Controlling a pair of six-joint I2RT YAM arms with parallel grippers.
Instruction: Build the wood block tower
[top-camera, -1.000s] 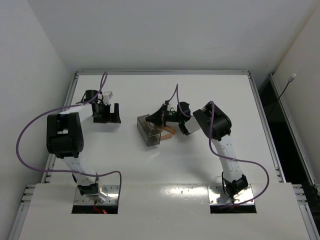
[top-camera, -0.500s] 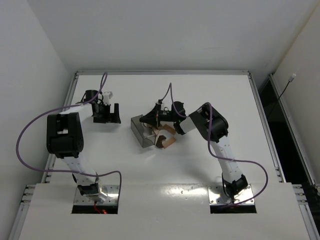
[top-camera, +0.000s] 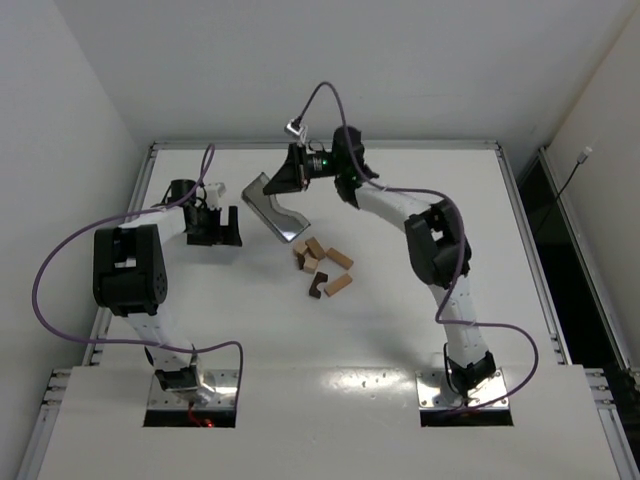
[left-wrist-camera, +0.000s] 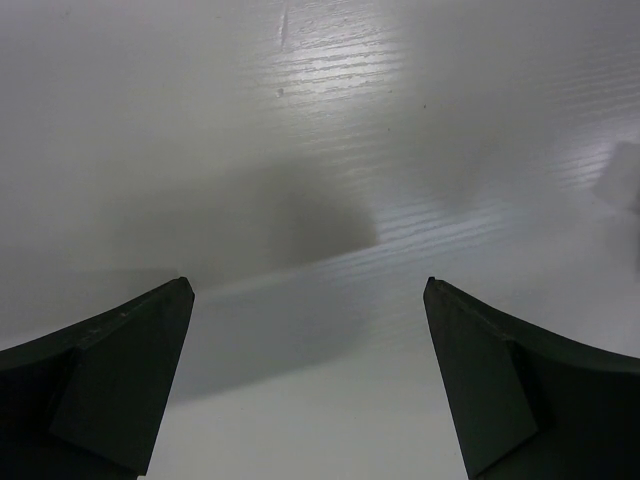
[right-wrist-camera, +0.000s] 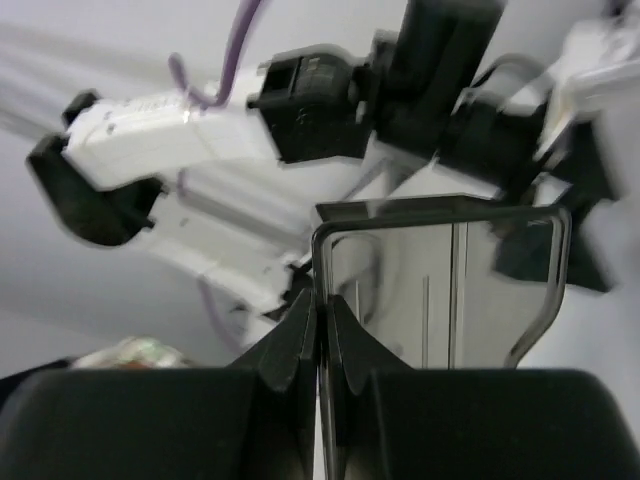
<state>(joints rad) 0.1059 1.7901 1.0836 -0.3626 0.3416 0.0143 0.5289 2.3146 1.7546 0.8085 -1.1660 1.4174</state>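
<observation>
Several wood blocks (top-camera: 321, 266) lie loose in a small heap on the table's middle: light tan cuboids (top-camera: 340, 257) and a few dark brown pieces (top-camera: 315, 286). No tower stands anywhere in view. My right gripper (top-camera: 285, 182) is raised at the far middle, shut on one wall of the grey translucent tray (top-camera: 271, 207), which hangs tilted. In the right wrist view my right gripper (right-wrist-camera: 320, 300) pinches the edge of the tray (right-wrist-camera: 440, 290). My left gripper (top-camera: 222, 232) is open and empty at the far left; in its wrist view the left gripper (left-wrist-camera: 310, 290) shows only bare table.
The table's raised rim (top-camera: 325, 146) runs along the far edge just behind the right gripper. The left arm's purple cable (top-camera: 70, 250) loops at the left. White walls stand close on the left and back.
My right arm has lifted the tray up and away to the far middle and tipped it. The blocks have spilled out onto the table. The left arm has not moved.
</observation>
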